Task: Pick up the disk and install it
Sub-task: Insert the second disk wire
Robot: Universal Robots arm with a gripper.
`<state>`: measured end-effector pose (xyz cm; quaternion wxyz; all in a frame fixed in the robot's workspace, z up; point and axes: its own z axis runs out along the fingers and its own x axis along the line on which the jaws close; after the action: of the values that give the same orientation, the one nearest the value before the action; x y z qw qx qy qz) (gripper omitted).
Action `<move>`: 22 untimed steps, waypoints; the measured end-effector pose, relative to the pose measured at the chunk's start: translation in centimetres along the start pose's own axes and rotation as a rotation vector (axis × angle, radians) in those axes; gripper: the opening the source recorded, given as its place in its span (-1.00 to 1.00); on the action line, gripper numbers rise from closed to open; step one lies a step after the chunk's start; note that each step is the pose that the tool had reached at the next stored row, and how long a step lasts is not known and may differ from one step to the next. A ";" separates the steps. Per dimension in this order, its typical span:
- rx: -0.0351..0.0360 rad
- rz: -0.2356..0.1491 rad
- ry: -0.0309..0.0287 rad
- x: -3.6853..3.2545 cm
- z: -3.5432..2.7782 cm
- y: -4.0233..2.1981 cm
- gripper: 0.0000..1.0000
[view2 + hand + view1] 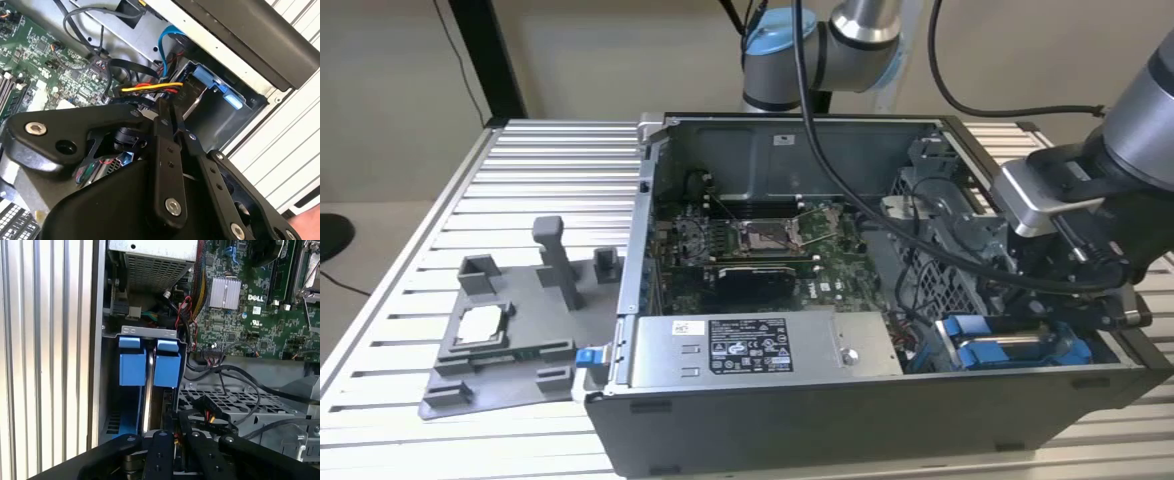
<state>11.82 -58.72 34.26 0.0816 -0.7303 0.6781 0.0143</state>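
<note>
- On a ribbed metal table (400, 250): an open computer case (854, 420), its inside facing up.
- Inside the case, in the exterior view: a green circuit board (761, 240) in the middle and a long grey power box (761, 345) with a white label along the near wall.
- On the table, off to the exterior view's left of the case: a grey plastic tray (494, 350) with a small square silver chip (480, 323) lying in it.
- Over the case's corner at the exterior view's right: the robot arm (1134, 130), reaching down with the gripper (1051, 318) low inside the case, just above the drive bay (927, 355).
- In that bay, next to the power box: the disk (987, 345), sitting in the slot with blue plastic along its edges.
- In the first wrist view: the disk (167, 370) standing on edge inside the bay, two blue tabs side by side under a silver bracket (147, 331), a thin metal edge between them.
- In the second wrist view: a blue part of the disk (207, 80) beyond the gripper (172, 107), close to the case wall, with a bundle of yellow, red and black wires (150, 88) just beside it.
- In the first wrist view: the gripper (177, 440) right next to the disk's end, black cables (225, 375) lying across a perforated metal cage (225, 402) beside it.
- Claw spread, pressed together or pinching the disk: cannot tell, the tips being hidden by the black linkage.
</note>
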 end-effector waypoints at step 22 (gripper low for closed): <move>0.0016 0.016 0.0093 0.26 0.03 0.12 -1.00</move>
<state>11.73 -58.98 34.18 0.0789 -0.7248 0.6843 0.0110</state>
